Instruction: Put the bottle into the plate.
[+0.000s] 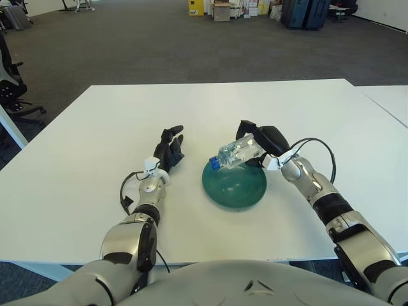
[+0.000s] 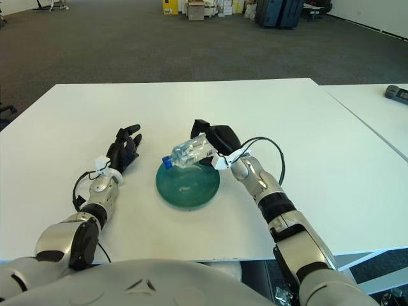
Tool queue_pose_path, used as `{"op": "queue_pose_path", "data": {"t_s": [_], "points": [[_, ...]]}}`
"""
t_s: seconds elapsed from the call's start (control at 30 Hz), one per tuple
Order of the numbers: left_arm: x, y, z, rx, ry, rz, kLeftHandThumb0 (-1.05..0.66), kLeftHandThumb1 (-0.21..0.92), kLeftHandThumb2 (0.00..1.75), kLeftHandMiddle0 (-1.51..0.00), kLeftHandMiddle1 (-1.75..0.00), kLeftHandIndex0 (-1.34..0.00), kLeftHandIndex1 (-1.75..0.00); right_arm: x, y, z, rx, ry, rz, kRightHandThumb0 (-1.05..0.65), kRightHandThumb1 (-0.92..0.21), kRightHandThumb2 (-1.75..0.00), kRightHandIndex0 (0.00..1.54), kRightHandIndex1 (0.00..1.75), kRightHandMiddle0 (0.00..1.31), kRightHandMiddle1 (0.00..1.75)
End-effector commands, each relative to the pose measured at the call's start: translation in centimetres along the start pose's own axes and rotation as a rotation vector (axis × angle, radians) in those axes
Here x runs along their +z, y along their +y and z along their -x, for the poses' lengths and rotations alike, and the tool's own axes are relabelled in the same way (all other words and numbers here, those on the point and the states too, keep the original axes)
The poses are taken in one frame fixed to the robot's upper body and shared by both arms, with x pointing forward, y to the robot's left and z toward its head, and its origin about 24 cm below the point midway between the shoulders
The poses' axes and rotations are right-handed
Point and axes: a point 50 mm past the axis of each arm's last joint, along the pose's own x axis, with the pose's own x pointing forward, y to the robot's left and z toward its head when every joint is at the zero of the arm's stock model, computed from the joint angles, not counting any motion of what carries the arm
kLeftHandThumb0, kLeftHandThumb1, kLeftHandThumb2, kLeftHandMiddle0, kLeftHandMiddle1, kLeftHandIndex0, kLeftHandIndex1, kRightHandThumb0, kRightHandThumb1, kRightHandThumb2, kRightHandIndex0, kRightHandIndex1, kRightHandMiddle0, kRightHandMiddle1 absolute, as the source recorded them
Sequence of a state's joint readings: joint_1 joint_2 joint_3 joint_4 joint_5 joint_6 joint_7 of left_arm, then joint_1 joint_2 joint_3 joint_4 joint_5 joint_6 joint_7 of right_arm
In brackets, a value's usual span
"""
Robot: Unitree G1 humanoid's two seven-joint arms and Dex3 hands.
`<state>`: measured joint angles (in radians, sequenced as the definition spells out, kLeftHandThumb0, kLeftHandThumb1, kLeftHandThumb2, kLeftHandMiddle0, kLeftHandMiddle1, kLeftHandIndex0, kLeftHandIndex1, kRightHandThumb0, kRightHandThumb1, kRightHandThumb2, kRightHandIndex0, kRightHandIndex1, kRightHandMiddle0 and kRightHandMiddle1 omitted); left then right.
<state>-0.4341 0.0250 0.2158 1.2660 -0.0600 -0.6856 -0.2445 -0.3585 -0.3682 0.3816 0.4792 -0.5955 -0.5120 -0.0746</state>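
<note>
One big white table (image 1: pixel 76 159) fills most of what is seen, with grey carpet behind it. Two shiny silver arms reach out over the table from the bottom edge. A round green plate (image 1: pixel 234 189) lies on the table between the two hands. The right hand (image 1: pixel 262 141) is seen at the far right edge of the plate, and its dark fingers are wrapped around the bottom end of a clear plastic bottle (image 1: pixel 237 152). The bottle is held over the far part of the plate, tilted, with its blue cap (image 1: pixel 214 164) pointing down and to the left. Whether the cap touches the plate cannot be told. The left hand (image 1: pixel 169 153) is seen just to the left of the plate, with its fingers loose and nothing held in them.
</note>
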Motion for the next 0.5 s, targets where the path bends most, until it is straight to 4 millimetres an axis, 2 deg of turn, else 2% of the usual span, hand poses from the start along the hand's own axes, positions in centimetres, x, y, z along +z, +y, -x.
{"op": "queue_pose_path", "data": {"t_s": [0.0,0.07,0.2,0.27,0.3,0.33,0.37,0.4,0.43,0.47], "points": [[-2.53,0.1,1.63,0.006,0.131,0.014,-0.92,0.92,0.92,-0.37,0.0,0.0,-1.0,0.21,-1.09,-0.09,0.011,-0.004,-0.01,0.0,0.06,-1.71,0.93,1.64,0.67,1.75],[-2.51,0.14,1.61,0.008,0.131,0.013,-0.92,0.92,0.92,-0.37,-0.01,0.0,-1.01,0.03,-1.17,-0.13,0.047,0.003,-0.008,0.0,0.05,-1.7,0.91,1.65,0.66,1.75],[-2.47,0.1,1.55,0.009,0.13,0.013,-0.92,0.92,0.92,-0.38,-0.01,0.0,-1.02,0.05,-1.45,-0.25,0.097,-0.015,0.027,-0.01,-0.06,-1.6,0.81,1.71,0.57,1.75],[-2.46,0.07,1.53,0.012,0.13,0.009,-0.92,0.92,0.92,-0.38,-0.01,0.0,-1.02,0.15,-1.57,-0.3,0.131,-0.053,0.065,-0.01,-0.18,-1.46,0.7,1.73,0.51,1.72],[-2.46,0.07,1.52,0.015,0.131,0.005,-0.91,0.92,0.92,-0.38,-0.01,0.0,-1.02,0.18,-1.65,-0.32,0.142,-0.076,0.087,-0.01,-0.3,-1.34,0.58,1.73,0.45,1.73],[-2.47,0.08,1.53,0.017,0.132,0.003,-0.91,0.92,0.93,-0.38,-0.01,0.0,-1.03,0.2,-1.69,-0.32,0.146,-0.091,0.099,-0.28,-0.43,-1.09,0.41,1.74,0.29,1.58],[-2.47,0.08,1.53,0.018,0.133,-0.002,-0.91,0.92,0.93,-0.38,-0.01,0.0,-1.03,0.11,-1.71,-0.31,0.152,-0.104,0.115,-0.38,-0.49,-0.97,0.35,1.74,0.24,1.53],[-2.48,0.09,1.53,0.019,0.135,-0.005,-0.91,0.92,0.93,-0.38,-0.01,0.0,-1.03,0.04,-1.72,-0.3,0.157,-0.114,0.126,-0.57,-0.61,-0.77,0.22,1.59,0.15,1.38],[-2.48,0.09,1.53,0.02,0.135,-0.008,-0.91,0.92,0.93,-0.38,-0.01,0.0,-1.03,-0.02,-1.71,-0.29,0.159,-0.119,0.131,-0.7,-0.72,-0.59,0.14,1.48,0.1,1.28],[-2.49,0.09,1.53,0.021,0.136,-0.01,-0.91,0.92,0.93,-0.38,-0.01,0.0,-1.03,-0.06,-1.71,-0.29,0.163,-0.126,0.137,-0.74,-0.76,-0.53,0.11,1.45,0.08,1.25]]}}
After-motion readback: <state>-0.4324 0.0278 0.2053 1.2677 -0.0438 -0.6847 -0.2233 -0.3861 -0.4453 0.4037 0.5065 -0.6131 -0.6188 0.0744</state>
